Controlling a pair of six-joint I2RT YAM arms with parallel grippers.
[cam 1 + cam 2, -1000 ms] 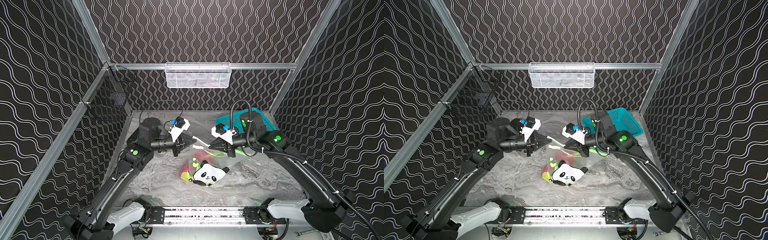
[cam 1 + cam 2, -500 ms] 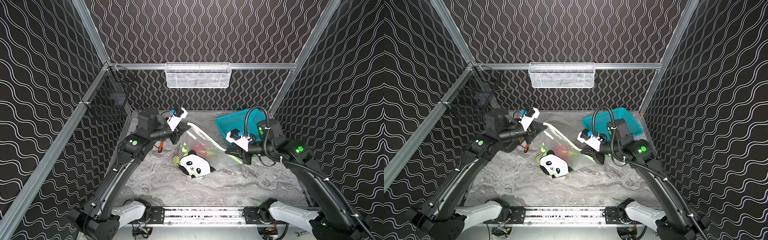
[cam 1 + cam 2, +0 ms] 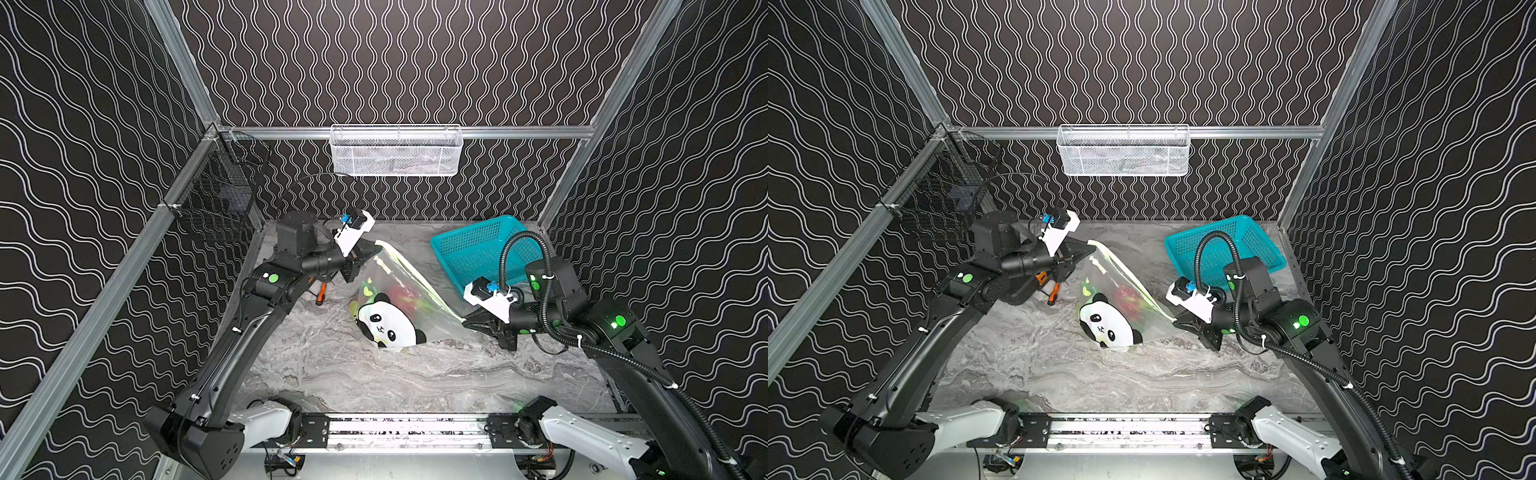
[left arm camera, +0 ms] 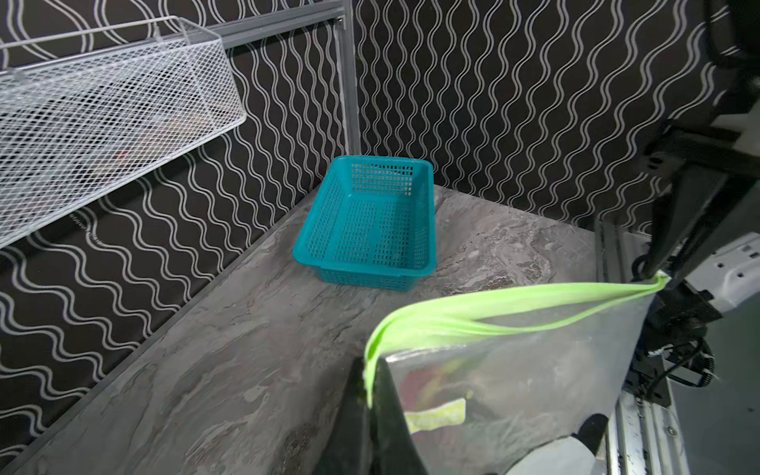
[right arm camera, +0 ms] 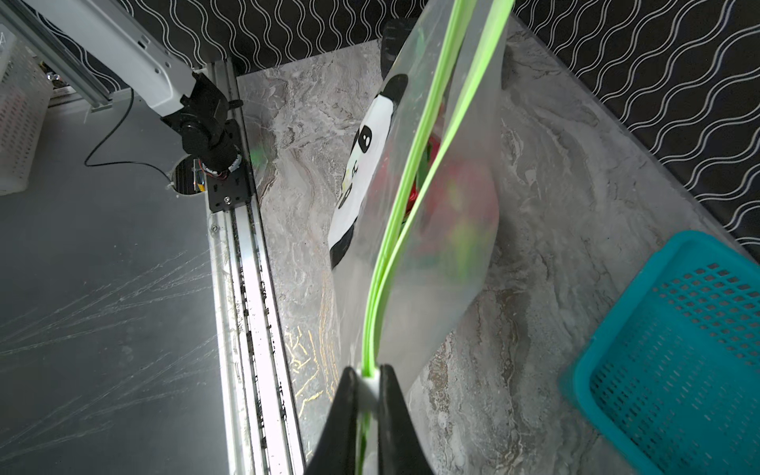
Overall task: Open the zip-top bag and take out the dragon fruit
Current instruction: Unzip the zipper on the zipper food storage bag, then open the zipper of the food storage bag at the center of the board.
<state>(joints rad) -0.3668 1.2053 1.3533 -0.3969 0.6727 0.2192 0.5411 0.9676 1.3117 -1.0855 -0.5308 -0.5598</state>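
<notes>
The zip-top bag (image 3: 399, 299) hangs stretched between my two grippers in both top views, panda print (image 3: 1106, 324) facing the front. My left gripper (image 3: 376, 248) is shut on the far-left end of the lime-green zip strip (image 4: 493, 312). At the strip's near-right end my right gripper (image 3: 467, 322) is shut on a white slider, as the right wrist view (image 5: 367, 374) shows. The two halves of the strip (image 5: 415, 164) stand slightly apart along the middle. Dragon fruit (image 3: 1127, 301) shows red through the clear plastic, inside the bag (image 5: 452, 181).
A teal mesh basket (image 3: 478, 249) stands at the back right, close behind my right arm. An orange-handled tool (image 3: 321, 293) lies on the table under my left arm. A white wire basket (image 3: 395, 151) hangs on the back wall, a black one (image 3: 216, 199) on the left wall.
My grippers have drawn apart: the left went back and to the left, the right came forward and to the right. The bag between them is now pulled taut.
</notes>
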